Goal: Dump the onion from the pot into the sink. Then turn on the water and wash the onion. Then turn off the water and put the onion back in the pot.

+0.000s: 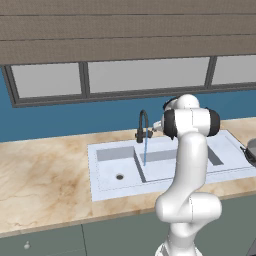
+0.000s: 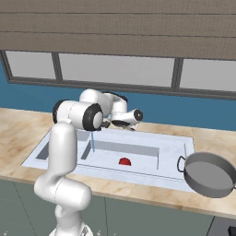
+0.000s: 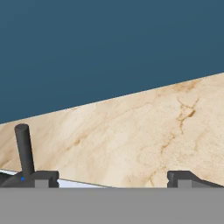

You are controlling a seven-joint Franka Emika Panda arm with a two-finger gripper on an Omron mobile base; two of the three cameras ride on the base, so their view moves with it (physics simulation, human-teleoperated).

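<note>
The onion (image 2: 124,161), a small red bulb, lies on the floor of the larger right basin of the white sink (image 2: 175,147). A thin blue stream of water (image 1: 145,151) falls from the dark gooseneck faucet (image 1: 143,124) into that basin, left of the onion. The grey pot (image 2: 209,175) stands empty on the counter to the right of the sink. My gripper (image 2: 123,123) hovers above the back of the sink beside the faucet. In the hand view its fingertips (image 3: 43,177) stand wide apart, open with nothing between them, and the faucet's dark lever (image 3: 24,148) rises just above the left one.
The marble counter (image 1: 45,170) runs along both sides of the sink, with a blue wall (image 3: 109,43) and a window behind it. My own white arm hides much of the right basin in the left base view. The small left basin (image 1: 117,167) holds nothing.
</note>
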